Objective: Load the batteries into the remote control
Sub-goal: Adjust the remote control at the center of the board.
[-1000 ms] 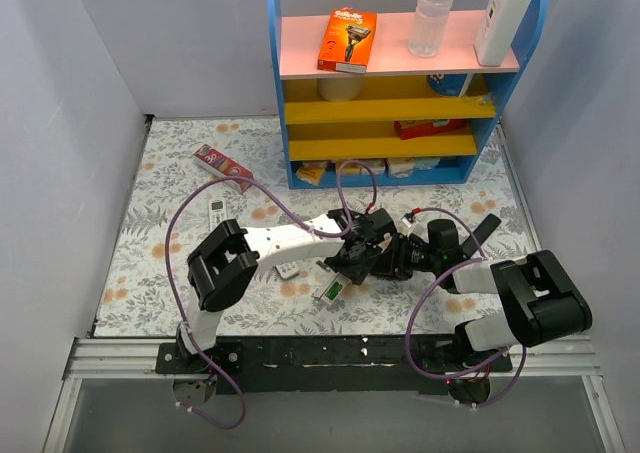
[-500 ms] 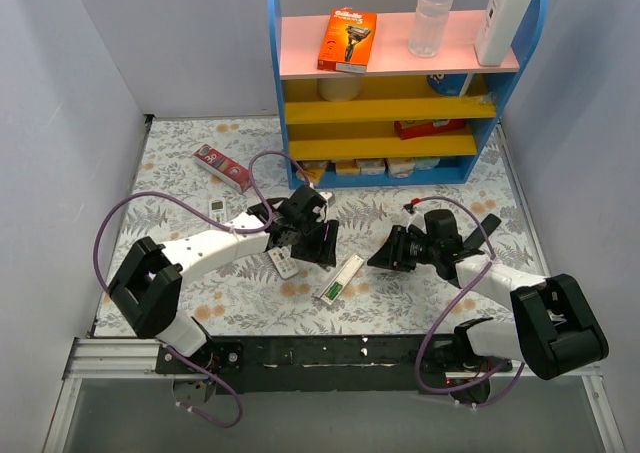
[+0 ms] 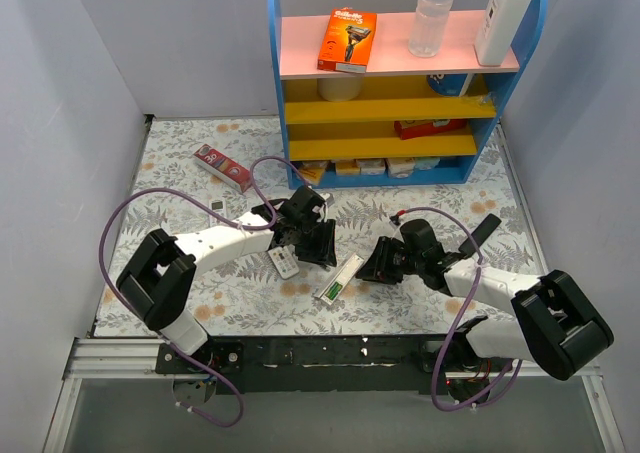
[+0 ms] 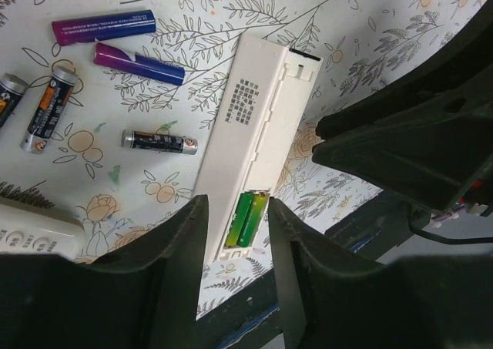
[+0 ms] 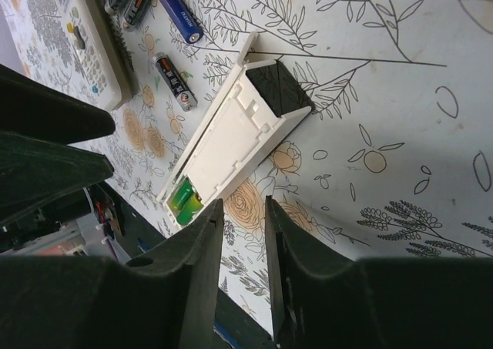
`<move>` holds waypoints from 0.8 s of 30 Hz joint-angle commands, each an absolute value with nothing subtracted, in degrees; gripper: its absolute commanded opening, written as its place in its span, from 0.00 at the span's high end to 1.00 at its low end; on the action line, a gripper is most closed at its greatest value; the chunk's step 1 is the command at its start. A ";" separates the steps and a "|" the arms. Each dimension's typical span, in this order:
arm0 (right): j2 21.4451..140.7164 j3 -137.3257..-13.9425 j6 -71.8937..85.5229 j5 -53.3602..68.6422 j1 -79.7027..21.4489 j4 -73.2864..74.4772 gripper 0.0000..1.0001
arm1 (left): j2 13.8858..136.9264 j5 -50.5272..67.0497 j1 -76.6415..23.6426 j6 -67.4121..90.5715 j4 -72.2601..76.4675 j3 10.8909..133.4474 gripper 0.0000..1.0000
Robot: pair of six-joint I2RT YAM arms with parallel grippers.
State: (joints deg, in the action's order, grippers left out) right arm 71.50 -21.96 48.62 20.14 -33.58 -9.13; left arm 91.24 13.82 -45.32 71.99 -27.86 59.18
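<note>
The white remote control (image 3: 341, 276) lies face down on the flowered mat, its compartment open at the near end. Two green batteries (image 4: 248, 219) sit side by side in that compartment, also seen as green batteries (image 5: 185, 199) from the right wrist. Loose batteries lie to its left: two purple ones (image 4: 139, 62) and black ones (image 4: 159, 141). My left gripper (image 3: 318, 248) hovers left of the remote, open and empty; in its wrist view the left gripper (image 4: 236, 210) frames the compartment. My right gripper (image 3: 372, 268) sits just right of the remote, open with a narrow gap; the right gripper (image 5: 243, 206) holds nothing.
A second small remote (image 3: 284, 263) lies under the left arm, and another remote (image 3: 218, 210) farther left. A red box (image 3: 222, 167) lies at the back left. The blue and yellow shelf (image 3: 400, 83) stands behind. The table's near rail (image 3: 330, 353) runs close to the remote.
The left arm swung left off the remote, leaving it uncovered. The right gripper backed off to the right, then slid left again toward the remote. Both pairs of jaws have narrowed.
</note>
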 commanded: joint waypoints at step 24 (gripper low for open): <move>78.40 -20.48 57.48 16.26 -37.70 -19.60 0.71 | 98.00 17.23 -45.18 73.65 -23.91 59.24 0.66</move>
